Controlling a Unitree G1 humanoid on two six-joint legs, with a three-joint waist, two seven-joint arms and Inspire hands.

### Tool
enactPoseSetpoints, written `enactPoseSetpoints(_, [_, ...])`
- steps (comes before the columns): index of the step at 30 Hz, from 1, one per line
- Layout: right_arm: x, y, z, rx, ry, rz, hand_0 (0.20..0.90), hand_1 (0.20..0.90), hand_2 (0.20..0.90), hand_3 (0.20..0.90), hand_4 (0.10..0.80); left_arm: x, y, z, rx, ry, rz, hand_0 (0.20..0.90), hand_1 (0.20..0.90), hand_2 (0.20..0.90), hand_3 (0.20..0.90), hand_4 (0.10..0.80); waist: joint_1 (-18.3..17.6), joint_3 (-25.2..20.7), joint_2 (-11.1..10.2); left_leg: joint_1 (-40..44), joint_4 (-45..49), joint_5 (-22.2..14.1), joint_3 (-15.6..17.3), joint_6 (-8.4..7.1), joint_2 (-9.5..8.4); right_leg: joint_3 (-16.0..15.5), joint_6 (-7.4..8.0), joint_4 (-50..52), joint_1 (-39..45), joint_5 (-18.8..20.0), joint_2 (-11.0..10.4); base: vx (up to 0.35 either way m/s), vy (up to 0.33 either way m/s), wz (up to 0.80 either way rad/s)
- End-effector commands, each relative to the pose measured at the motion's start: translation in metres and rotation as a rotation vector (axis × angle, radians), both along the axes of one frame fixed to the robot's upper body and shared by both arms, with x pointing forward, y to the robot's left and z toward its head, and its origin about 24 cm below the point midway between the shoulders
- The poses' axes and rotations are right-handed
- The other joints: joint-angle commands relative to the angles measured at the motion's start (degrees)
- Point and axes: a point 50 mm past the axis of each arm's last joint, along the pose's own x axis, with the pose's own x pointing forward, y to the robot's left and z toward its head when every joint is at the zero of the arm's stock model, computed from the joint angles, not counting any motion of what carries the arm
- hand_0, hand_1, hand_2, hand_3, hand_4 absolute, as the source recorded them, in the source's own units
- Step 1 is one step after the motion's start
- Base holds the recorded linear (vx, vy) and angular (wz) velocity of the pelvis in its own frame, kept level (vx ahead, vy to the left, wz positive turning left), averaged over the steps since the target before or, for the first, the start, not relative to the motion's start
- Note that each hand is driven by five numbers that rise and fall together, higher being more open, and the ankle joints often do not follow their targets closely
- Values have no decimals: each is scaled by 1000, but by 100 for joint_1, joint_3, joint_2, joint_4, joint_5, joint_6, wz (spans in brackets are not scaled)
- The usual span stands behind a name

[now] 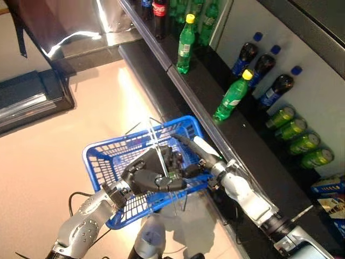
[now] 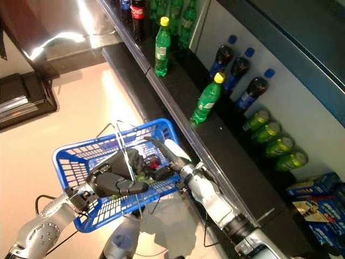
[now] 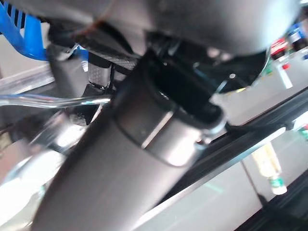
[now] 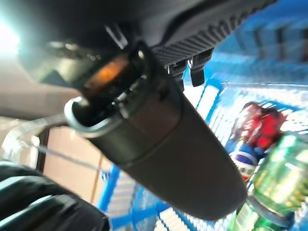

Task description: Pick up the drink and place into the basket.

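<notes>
The left hand [image 2: 116, 183] has its dark fingers curled round the thin wire handle [image 2: 125, 156] of the blue basket [image 2: 73, 156], carrying it above the pale floor [image 2: 64, 108]. The right hand [image 2: 161, 156] reaches over the basket's shelf-side rim into the basket, white-covered thumb [image 2: 173, 149] lying along the rim; its fingers are spread open.

Inside the basket, in the right wrist view, lie a green can [image 4: 281, 175], a green bottle [image 4: 250, 219] just below it, a drink with a blue-and-white label [image 4: 243, 161] and a red one [image 4: 260, 127] behind; all print is too blurred to read.

Beside the basket runs the dark shelf [image 1: 253, 156]. On it stand two green bottles with yellow caps [image 1: 186, 44] [image 1: 233, 96], well apart. Behind them are three dark bottles with blue caps [image 1: 264, 70], a row of green cans standing upright, and, further along, dark cola bottles with red labels [image 1: 159, 13], their writing too small to make out.
</notes>
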Motion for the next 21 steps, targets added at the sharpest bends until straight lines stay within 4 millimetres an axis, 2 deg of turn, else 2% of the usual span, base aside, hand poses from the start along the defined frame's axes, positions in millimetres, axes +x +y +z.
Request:
enactPoseSetpoints(1, [-7,5,23,178,-134,23,900,900,900,900,800,-3,-14,92,-372,-593,13,300,300,300,200,100,-173,-1515,373,488,-204,-374,-46,55,-89,112,-300,160,-194,221,319,-26,43,-29])
enactPoseSetpoints(11, [-20,-23,15,238,-115,-61,900,900,900,900,800,8,16,68,-317,-489,303,300,300,300,200,100,-674,-1550,472,655,-204,-449,641,83,17,245,-209,123,-210,270,249,-25,26,-25])
enactPoseSetpoints(20, [-26,-40,-3,215,-27,-100,900,900,900,900,800,17,37,43,-257,-384,511,300,300,300,200,100,-1026,-1524,513,815,-204,-545,1117,82,116,310,-198,83,-261,320,229,-18,-2,-16])
enactPoseSetpoints(21, [-29,-44,-10,201,3,-101,900,900,900,900,800,19,42,35,-239,-349,557,300,300,300,200,100,-1110,-1529,509,851,-204,-573,1220,77,138,347,-190,56,-280,350,227,-11,-13,-11])
